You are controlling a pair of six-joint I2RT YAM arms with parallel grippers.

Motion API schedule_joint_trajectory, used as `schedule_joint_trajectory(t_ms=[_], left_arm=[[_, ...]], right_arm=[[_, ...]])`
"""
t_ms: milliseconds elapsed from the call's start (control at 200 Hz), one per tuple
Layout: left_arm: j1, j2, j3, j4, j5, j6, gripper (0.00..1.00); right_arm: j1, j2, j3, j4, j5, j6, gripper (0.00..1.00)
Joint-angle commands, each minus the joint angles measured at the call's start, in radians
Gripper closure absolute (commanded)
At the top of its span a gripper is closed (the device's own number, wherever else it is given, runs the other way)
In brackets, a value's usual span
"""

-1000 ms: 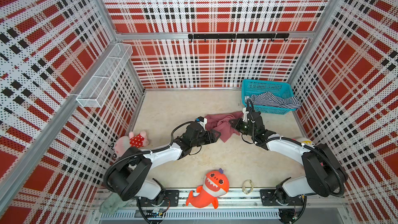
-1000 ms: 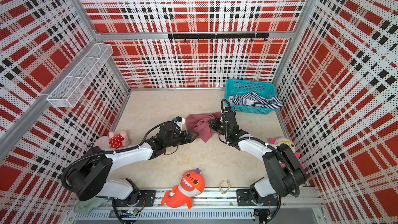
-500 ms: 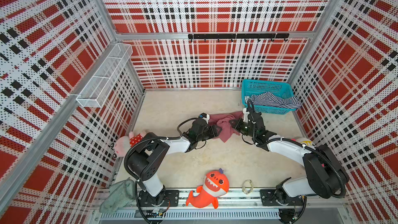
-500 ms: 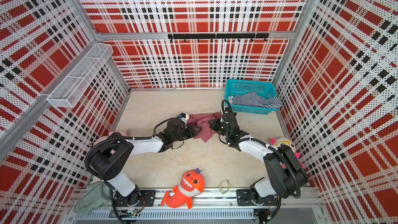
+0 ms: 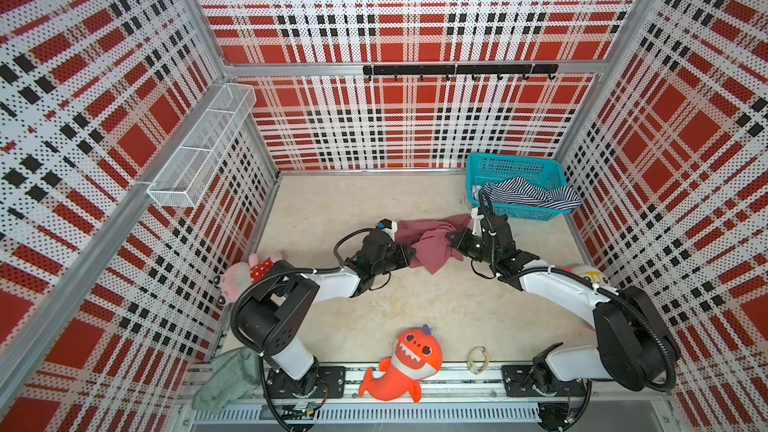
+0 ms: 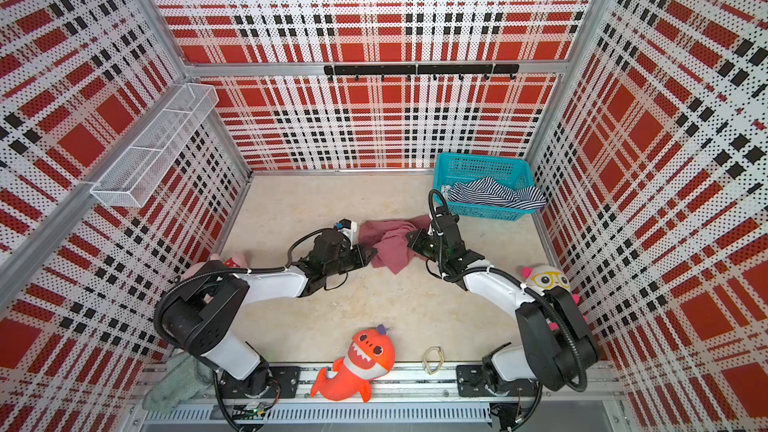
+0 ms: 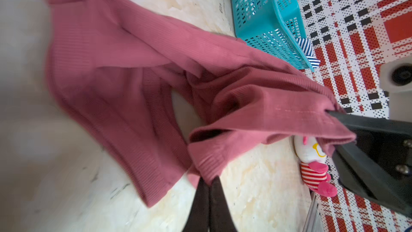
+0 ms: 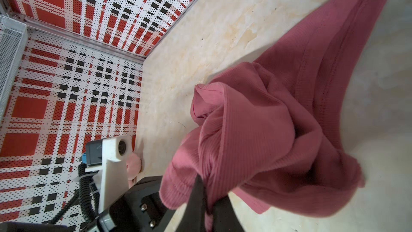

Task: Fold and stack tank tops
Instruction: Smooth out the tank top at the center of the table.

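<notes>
The rose-maroon tank top [image 5: 430,243] is lying crumpled mid-table, toward the far side, between the two arms. The left gripper [image 5: 412,261] is pinching the top's near-left edge, and the right gripper [image 5: 451,238] is pinching its right hem. The striped tank top [image 5: 528,197] is draping over the teal basket [image 5: 515,164] in the far right corner.

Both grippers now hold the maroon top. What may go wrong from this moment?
1. The top lies bunched and twisted between the left gripper and right gripper; pulling it apart may leave layers crossed.
2. Each gripper pinches only a thin edge, so the cloth may slip out.
3. The right gripper works close to the basket; lifting might bump it.
</notes>
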Motion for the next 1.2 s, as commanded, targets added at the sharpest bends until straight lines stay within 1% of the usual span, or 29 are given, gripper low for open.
schedule_joint_trajectory(t_ms=[0, 130, 180, 215, 266, 296, 386, 471, 551, 626, 682, 752, 867, 917, 1022, 1198], left_arm=[[0.047, -0.075, -0.047, -0.084, -0.056, 0.067, 1.00], [0.095, -0.114, -0.073, -0.146, -0.075, 0.105, 1.00], [0.104, -0.127, -0.070, -0.174, -0.088, 0.122, 1.00], [0.112, -0.135, -0.067, -0.190, -0.098, 0.132, 1.00], [0.122, -0.154, -0.063, -0.215, -0.114, 0.145, 1.00], [0.130, -0.166, -0.061, -0.227, -0.122, 0.152, 1.00], [0.141, -0.199, -0.051, -0.246, -0.127, 0.176, 1.00], [0.138, -0.211, -0.035, -0.267, -0.119, 0.185, 1.00], [0.128, -0.210, -0.026, -0.284, -0.118, 0.188, 1.00], [0.118, -0.215, -0.029, -0.293, -0.127, 0.188, 1.00], [0.115, -0.223, -0.035, -0.293, -0.134, 0.185, 1.00], [0.113, -0.230, -0.040, -0.293, -0.138, 0.182, 1.00], [0.113, -0.239, -0.036, -0.299, -0.142, 0.180, 1.00], [0.109, -0.243, -0.034, -0.300, -0.143, 0.180, 1.00], [0.101, -0.249, -0.030, -0.305, -0.152, 0.180, 1.00], [0.085, -0.261, -0.031, -0.306, -0.162, 0.180, 1.00]], right_arm=[[-0.035, -0.051, 0.050, -0.104, 0.002, -0.076, 0.83], [-0.058, -0.076, 0.054, -0.159, -0.018, -0.109, 0.79], [-0.066, -0.087, 0.053, -0.181, -0.017, -0.121, 0.80], [-0.071, -0.098, 0.053, -0.198, -0.015, -0.128, 0.84], [-0.078, -0.111, 0.051, -0.221, -0.009, -0.139, 0.95], [-0.082, -0.119, 0.053, -0.235, -0.005, -0.147, 1.00], [-0.086, -0.142, 0.053, -0.252, -0.024, -0.170, 1.00], [-0.059, -0.126, 0.062, -0.252, -0.068, -0.167, 0.90], [0.012, -0.085, 0.091, -0.306, -0.052, -0.177, 0.79], [0.077, -0.056, 0.090, -0.334, -0.021, -0.161, 0.76], [0.114, -0.039, 0.065, -0.294, -0.025, -0.132, 0.73], [0.161, -0.002, 0.053, -0.254, -0.015, -0.103, 0.66], [0.243, 0.080, 0.124, -0.304, 0.074, -0.104, 0.58], [0.270, 0.124, 0.168, -0.345, 0.130, -0.109, 0.56], [0.302, 0.188, 0.237, -0.381, 0.226, -0.115, 0.57], [0.303, 0.250, 0.259, -0.341, 0.294, -0.093, 0.57]])
